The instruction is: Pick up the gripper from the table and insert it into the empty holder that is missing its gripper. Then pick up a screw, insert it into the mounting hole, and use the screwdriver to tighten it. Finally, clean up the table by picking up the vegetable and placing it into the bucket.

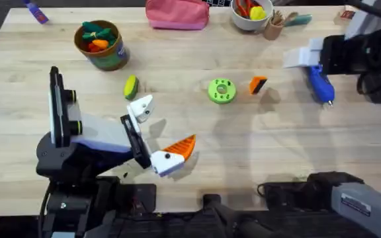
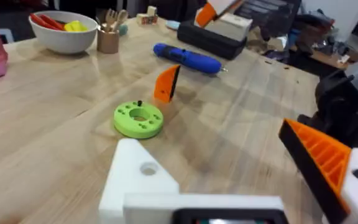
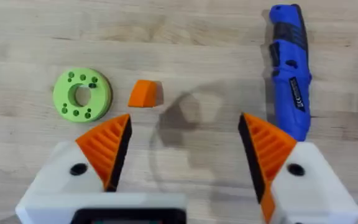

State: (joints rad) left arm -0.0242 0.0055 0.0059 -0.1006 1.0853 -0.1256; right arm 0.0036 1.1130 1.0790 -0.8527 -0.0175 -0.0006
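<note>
— Where do we find the orange gripper tip [image 1: 258, 84] right now?

— On the table [image 1: 197, 132], a little right of centre in the overhead view, standing on its edge. From the green disc [image 1: 221, 91] it sits at about 3 o'clock, just beside it but not touching. The blue screwdriver [image 1: 321, 84] lies farther out, also toward 3 o'clock from the tip.

— And the right gripper [image 3: 185, 158]?

— In its wrist view we see its two orange pads spread wide with nothing between them. The tip lies ahead of the left pad, apart from it, with the disc alongside and the screwdriver off to the other side. Overhead, that arm sits near the table's right edge, the screwdriver just below it.

— The left gripper [image 1: 156, 135]?

— Also wide open and empty. One finger carries an orange pad [image 1: 180, 147]; the other is the bare white holder [image 1: 141, 108] (no orange on it). From this gripper the tip is at roughly 2 o'clock, well apart, past the disc.

— The vegetable [image 1: 131, 86]?

— Yellow and green, at about 11 o'clock from the holder, close to it. The green bucket [image 1: 102, 46] stands at 11 o'clock from the vegetable, with plush toys [image 1: 96, 36] inside.

— Anything along the far edge?

— A pink pouch [image 1: 176, 13], a white bowl [image 1: 251, 14] and a small cup [image 1: 274, 26].
</note>
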